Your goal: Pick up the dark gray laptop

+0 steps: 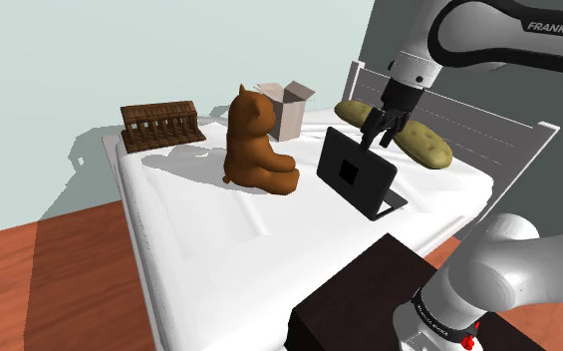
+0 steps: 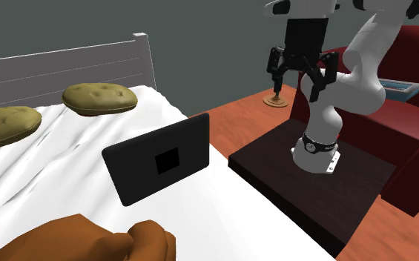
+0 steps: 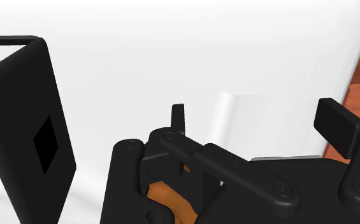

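On the rumpled white bed (image 1: pixel 201 227), a flat black laptop (image 1: pixel 352 172) stands open.

This is a bedroom in a home. A bed (image 1: pixel 189 231) under a white sheet takes up most of the scene, and against its white slatted headboard (image 2: pixel 59 63) lie an olive pillow (image 2: pixel 100 98) and a second pillow (image 2: pixel 4 124). A brown teddy bear (image 1: pixel 257 145) sits on the sheet, with a wooden crate (image 1: pixel 161 125) and an open cardboard box (image 1: pixel 291 110) beyond it. Beside the bed are a reddish plank floor (image 1: pixel 50 289) and a dark red armchair (image 2: pixel 415 111).
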`<state>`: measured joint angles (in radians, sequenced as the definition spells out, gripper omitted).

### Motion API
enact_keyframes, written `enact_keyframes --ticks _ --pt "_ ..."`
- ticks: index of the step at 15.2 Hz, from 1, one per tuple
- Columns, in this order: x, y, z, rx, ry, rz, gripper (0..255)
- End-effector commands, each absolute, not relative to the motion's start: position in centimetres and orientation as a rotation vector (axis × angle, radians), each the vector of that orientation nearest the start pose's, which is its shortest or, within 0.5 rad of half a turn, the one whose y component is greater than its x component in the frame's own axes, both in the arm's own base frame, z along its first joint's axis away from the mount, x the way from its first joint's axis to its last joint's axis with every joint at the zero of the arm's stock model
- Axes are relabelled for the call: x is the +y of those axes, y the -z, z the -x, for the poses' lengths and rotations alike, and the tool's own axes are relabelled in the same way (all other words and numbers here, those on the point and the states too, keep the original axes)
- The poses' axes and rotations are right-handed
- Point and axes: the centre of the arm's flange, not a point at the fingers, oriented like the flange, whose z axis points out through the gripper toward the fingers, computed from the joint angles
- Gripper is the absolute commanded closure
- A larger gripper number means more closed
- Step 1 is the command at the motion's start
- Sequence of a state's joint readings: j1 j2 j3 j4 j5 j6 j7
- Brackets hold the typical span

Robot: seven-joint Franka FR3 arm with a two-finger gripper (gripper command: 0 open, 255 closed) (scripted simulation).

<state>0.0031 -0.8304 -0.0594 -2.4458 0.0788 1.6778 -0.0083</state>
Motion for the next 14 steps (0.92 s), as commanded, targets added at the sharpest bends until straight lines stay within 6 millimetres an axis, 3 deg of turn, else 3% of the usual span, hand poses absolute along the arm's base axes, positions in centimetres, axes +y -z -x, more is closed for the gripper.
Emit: enact_keyframes --ticks 1,14 --pt "-1.4 -57.1 -30.4 0.054 0.097 3.019 0" --pt "-14.0 -50.4 -40.0 0.091 0.073 3.024 0"
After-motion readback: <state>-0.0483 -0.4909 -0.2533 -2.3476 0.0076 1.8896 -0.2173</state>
